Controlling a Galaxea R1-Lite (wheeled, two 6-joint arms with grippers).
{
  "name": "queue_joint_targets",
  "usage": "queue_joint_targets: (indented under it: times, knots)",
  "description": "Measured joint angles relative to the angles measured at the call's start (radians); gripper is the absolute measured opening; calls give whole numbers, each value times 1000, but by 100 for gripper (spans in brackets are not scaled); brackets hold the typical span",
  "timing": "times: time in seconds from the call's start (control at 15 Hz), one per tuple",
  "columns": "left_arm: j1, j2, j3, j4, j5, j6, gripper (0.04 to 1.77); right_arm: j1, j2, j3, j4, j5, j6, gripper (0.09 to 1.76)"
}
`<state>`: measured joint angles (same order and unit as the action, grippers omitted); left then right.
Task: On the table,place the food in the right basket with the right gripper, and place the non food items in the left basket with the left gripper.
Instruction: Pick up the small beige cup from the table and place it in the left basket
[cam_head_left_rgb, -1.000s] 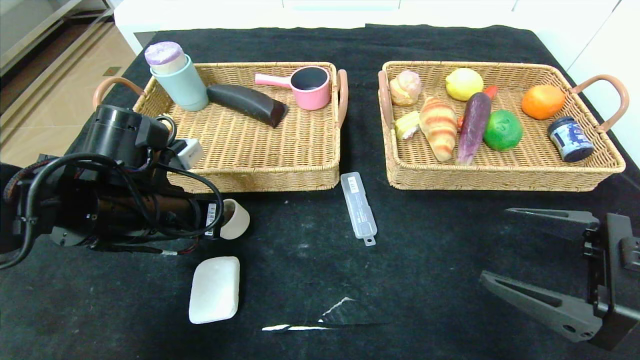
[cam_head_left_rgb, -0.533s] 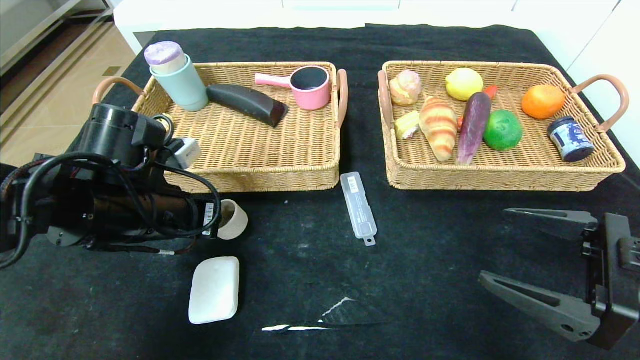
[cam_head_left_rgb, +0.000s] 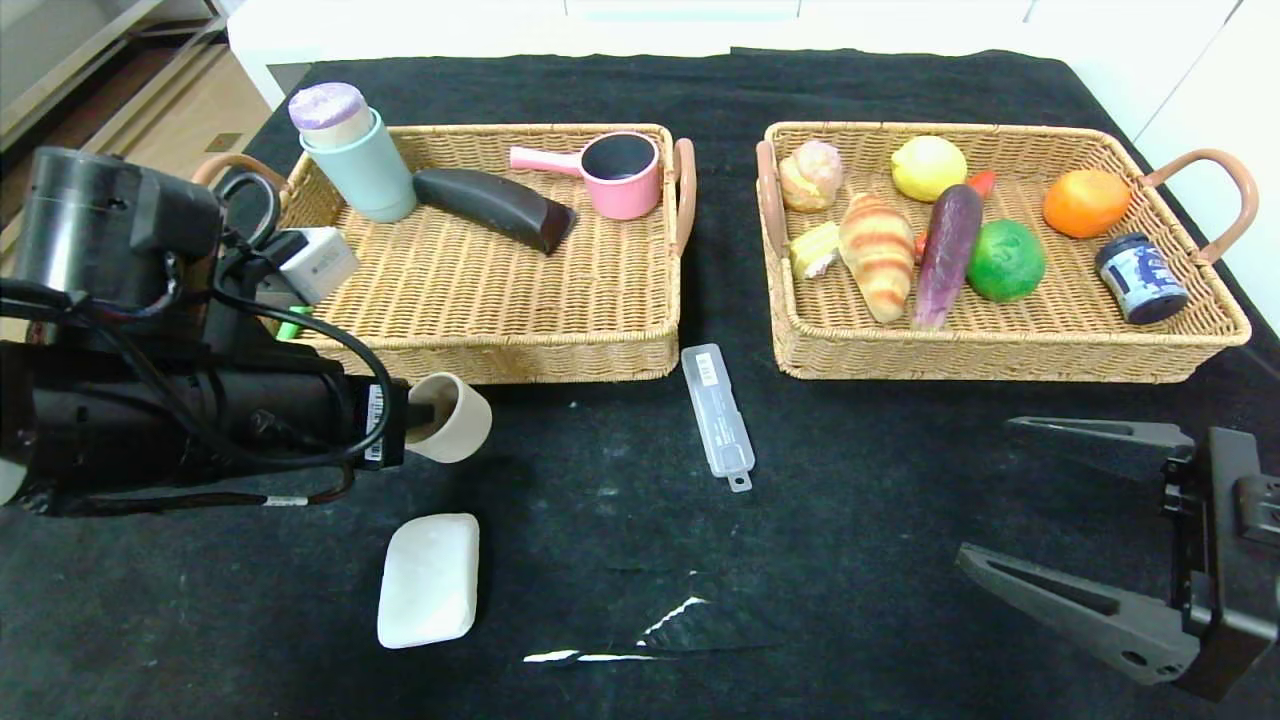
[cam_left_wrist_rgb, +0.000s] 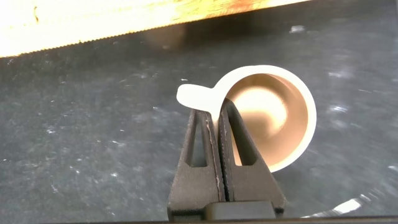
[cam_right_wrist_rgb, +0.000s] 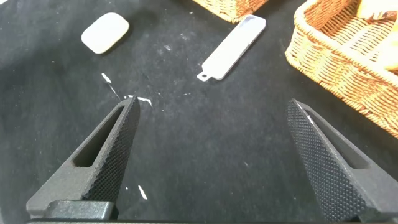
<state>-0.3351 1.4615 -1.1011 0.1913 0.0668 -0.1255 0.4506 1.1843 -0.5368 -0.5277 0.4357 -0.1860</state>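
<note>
My left gripper (cam_head_left_rgb: 415, 415) is shut on the rim of a small beige cup (cam_head_left_rgb: 455, 418) and holds it lifted, just in front of the left basket (cam_head_left_rgb: 520, 355). In the left wrist view the fingers (cam_left_wrist_rgb: 239, 146) pinch the cup (cam_left_wrist_rgb: 273, 118) wall by its tab. A white soap bar (cam_head_left_rgb: 430, 578) and a clear plastic case (cam_head_left_rgb: 716, 412) lie on the black table. My right gripper (cam_head_left_rgb: 985, 495) is open and empty at the front right. It shows in its wrist view (cam_right_wrist_rgb: 214, 109), with the case (cam_right_wrist_rgb: 233, 46) and soap (cam_right_wrist_rgb: 104, 32) beyond.
The left basket holds a teal bottle (cam_head_left_rgb: 358, 165), a dark curved block (cam_head_left_rgb: 495, 207) and a pink pot (cam_head_left_rgb: 620, 172). The right basket (cam_head_left_rgb: 1000, 355) holds bread, fruit, vegetables and a blue jar (cam_head_left_rgb: 1140, 277). A tear in the cloth (cam_head_left_rgb: 640, 640) shows near the front.
My left arm has risen, lifting the beige cup off the table. The right gripper has stayed put.
</note>
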Motion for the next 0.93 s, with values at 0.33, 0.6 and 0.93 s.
queue_joint_targets:
  times: [0.33,0.6,0.93]
  knots:
    - [-19,-47,-6,-155,-28,4,11,2,-10,0,-1,0,0,171]
    - [-19,-6,-62,-198,-30,4,11,1,-13,0,-1,0,0,171]
    - [-16,92,-200,-199,-26,-1,11,0,-13,0,-1,0,0,171]
